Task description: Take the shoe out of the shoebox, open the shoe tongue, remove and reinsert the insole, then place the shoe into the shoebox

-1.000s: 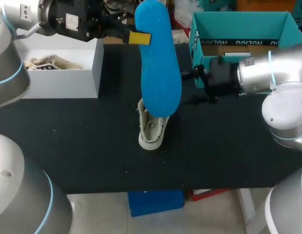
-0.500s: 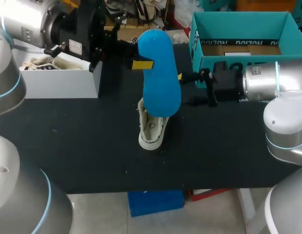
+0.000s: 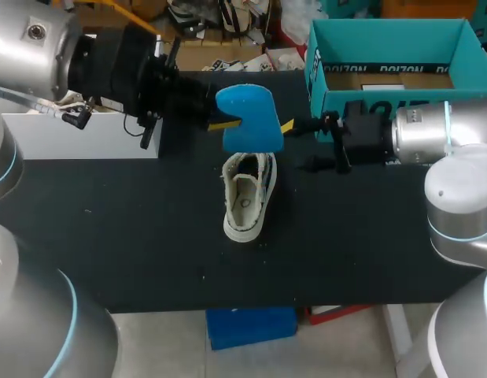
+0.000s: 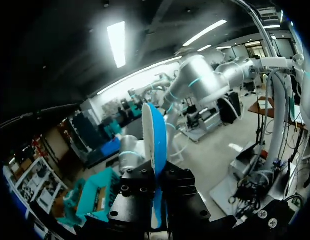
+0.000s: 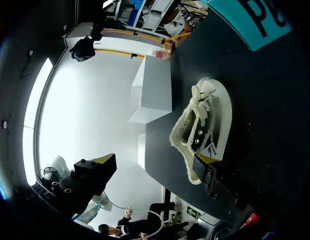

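A blue insole [image 3: 247, 118] hangs in the air just above the toe of the white sneaker [image 3: 247, 197], which stands upright on the black table, toe away from me. My left gripper [image 3: 225, 124] is shut on the insole's edge. In the left wrist view the insole [image 4: 155, 140] stands edge-on between the black fingers [image 4: 139, 200]. My right gripper [image 3: 300, 145] is open, just right of the shoe and touching nothing. In the right wrist view the sneaker [image 5: 205, 125] lies beside one yellow tip of the right gripper [image 5: 156, 160]. The teal shoebox [image 3: 385, 94] stands open at the back right.
A white box [image 3: 94, 134] stands at the back left, partly hidden by my left arm; it shows as the white box [image 5: 156, 90] beyond the shoe in the right wrist view. The black table [image 3: 149, 252] has free room in front and to the left of the shoe.
My left arm has come down and swung the insole from upright over the shoe to tilted away and lower. The right arm has hardly moved. The shoe has stayed put.
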Tool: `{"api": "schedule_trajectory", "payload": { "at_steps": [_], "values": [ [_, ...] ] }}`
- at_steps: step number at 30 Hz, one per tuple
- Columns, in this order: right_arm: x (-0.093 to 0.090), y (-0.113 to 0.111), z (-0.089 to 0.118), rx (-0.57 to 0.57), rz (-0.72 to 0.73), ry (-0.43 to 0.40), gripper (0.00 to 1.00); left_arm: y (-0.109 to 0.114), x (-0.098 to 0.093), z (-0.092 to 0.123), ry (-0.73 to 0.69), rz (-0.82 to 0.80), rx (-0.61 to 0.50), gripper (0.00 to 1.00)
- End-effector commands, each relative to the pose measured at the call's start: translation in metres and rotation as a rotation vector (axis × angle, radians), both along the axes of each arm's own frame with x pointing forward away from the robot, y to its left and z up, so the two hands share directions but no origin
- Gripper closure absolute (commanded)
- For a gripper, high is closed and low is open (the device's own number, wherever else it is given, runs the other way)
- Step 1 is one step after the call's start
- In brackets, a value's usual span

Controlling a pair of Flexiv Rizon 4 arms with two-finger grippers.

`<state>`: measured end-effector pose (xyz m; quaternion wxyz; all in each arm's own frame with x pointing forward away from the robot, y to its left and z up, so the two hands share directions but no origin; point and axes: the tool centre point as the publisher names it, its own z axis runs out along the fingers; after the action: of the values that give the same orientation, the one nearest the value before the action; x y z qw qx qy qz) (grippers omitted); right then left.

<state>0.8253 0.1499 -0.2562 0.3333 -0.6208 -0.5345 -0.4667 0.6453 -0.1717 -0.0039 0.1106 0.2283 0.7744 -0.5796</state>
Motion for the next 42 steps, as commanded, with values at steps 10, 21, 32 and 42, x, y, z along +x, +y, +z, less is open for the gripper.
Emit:
{"api": "schedule_trajectory", "payload": {
  "at_steps": [10,21,32,42],
  "values": [
    [0.0,0.001,-0.001,0.001,-0.002,-0.001,0.0,0.038,-0.071,-0.072,-0.454,0.058,-0.031,1.0],
    [0.0,0.001,-0.001,0.001,-0.002,-0.001,0.0,0.059,-0.104,-0.127,-0.854,0.079,0.02,1.0],
    [0.0,0.001,-0.001,0.001,-0.002,-0.001,0.0,0.059,-0.104,-0.127,-0.854,0.079,0.02,1.0],
    [0.0,0.001,-0.001,0.001,-0.002,-0.001,0.0,0.054,-0.107,-0.17,-1.032,0.143,-0.087,1.0]
  ]
}}
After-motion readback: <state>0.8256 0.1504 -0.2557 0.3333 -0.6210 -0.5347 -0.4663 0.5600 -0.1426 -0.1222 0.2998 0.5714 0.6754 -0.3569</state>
